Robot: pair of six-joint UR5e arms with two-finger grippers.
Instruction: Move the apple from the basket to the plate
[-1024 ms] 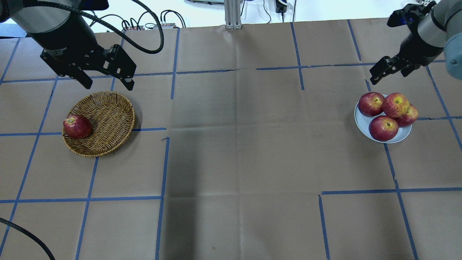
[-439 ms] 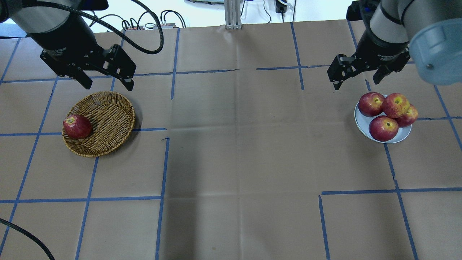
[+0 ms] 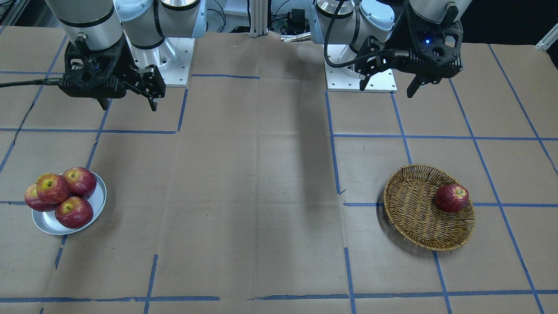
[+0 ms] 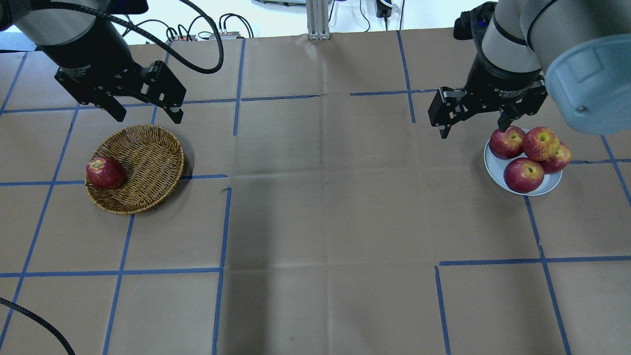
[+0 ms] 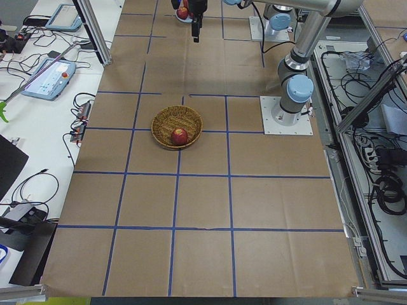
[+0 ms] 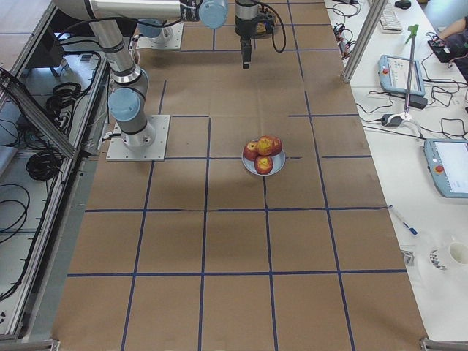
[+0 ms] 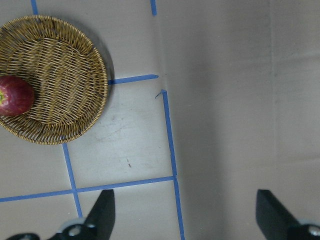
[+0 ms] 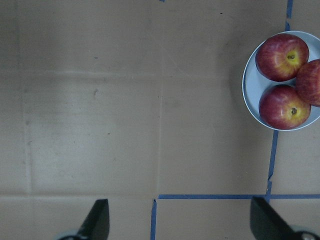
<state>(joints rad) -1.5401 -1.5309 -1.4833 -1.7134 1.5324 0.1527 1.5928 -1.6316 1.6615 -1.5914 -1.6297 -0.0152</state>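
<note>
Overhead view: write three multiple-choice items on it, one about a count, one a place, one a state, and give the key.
1. How many apples lie in the basket?
A. None
B. One
C. Three

2. Where is the pale yellow-streaked apple?
A. In the basket
B. Beside the basket
C. On the plate

3. What state is the left end effector in?
A. Open and empty
B. Shut on an apple
C. Shut on the basket's rim

Key:
1 B: a single dark red apple sits against its rim.
2 C: it is piled there with three redder apples.
3 A: its jaws stand wide apart with nothing between them.
</note>
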